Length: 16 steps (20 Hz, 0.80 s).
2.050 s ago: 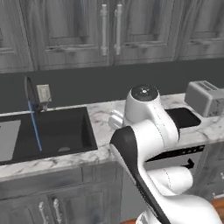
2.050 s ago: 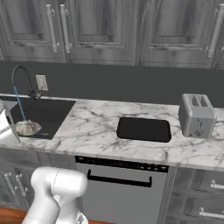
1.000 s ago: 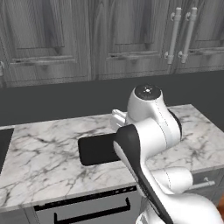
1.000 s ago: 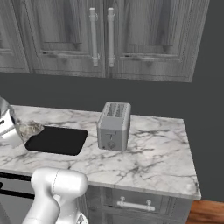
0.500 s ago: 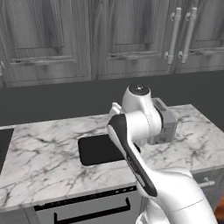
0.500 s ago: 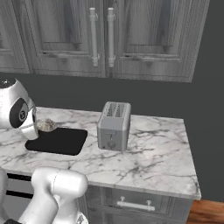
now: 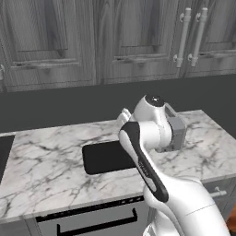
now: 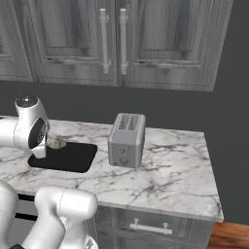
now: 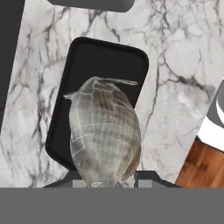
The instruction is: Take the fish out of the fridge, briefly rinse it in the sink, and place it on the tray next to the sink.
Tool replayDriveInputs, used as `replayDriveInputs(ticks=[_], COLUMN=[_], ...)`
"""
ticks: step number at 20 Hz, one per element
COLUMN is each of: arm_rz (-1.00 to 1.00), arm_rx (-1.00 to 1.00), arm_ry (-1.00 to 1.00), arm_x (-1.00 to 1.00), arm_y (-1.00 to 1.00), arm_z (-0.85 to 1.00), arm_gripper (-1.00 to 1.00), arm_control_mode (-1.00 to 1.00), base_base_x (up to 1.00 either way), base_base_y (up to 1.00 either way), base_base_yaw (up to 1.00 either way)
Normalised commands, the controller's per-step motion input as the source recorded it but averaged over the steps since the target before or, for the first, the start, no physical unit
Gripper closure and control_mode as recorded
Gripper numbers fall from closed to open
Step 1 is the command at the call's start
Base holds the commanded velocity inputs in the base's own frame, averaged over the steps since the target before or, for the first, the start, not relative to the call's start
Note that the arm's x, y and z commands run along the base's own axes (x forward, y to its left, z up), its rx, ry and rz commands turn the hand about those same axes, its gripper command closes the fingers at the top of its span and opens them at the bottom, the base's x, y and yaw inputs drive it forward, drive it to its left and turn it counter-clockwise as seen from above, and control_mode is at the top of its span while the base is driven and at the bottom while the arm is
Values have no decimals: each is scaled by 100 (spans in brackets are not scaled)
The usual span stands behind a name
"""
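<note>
My gripper (image 9: 111, 178) is shut on the fish (image 9: 105, 135), a silvery-grey body with its pointed tail away from the fingers. It hangs just above the tray (image 9: 100, 65), a flat black rectangle with rounded corners on white marble. In the right base view the fish (image 8: 56, 142) sits at the gripper (image 8: 51, 142) over the tray's (image 8: 65, 158) far left part. In the left base view the arm hides the fish and covers the right end of the tray (image 7: 101, 157). A black strip at the far left edge looks like the sink (image 7: 3, 154).
A silver toaster (image 8: 126, 139) stands right of the tray, close to the arm's elbow in the left base view (image 7: 179, 133). Dark wood-grain cupboards (image 8: 112, 39) hang above the dark back wall. The marble counter (image 8: 175, 170) ends at the right, with wooden floor (image 9: 201, 168) beyond its front edge.
The base has driven right along the counter, so the sink mostly slid out of view and the tray and toaster shifted left in view. The arm then swung the fish out over the tray.
</note>
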Motion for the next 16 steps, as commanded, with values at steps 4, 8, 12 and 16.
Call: replayDriveInputs(ticks=[4, 8, 12, 16], arm_rz=[-6, -6, -4, -4], arm_rx=[-1, -9, 0, -2], arm_ry=[2, 7, 0, 8], arm_x=[94, 72, 31, 29], arm_y=[29, 20, 0, 0], arm_z=[-24, -8, -3, -36], arm_gripper=[100, 100, 100, 100], arm_control_mode=[-100, -100, -100, -100], base_base_x=[0, 0, 0, 0], base_base_y=[0, 0, 0, 0], base_base_yaw=[0, 0, 0, 0])
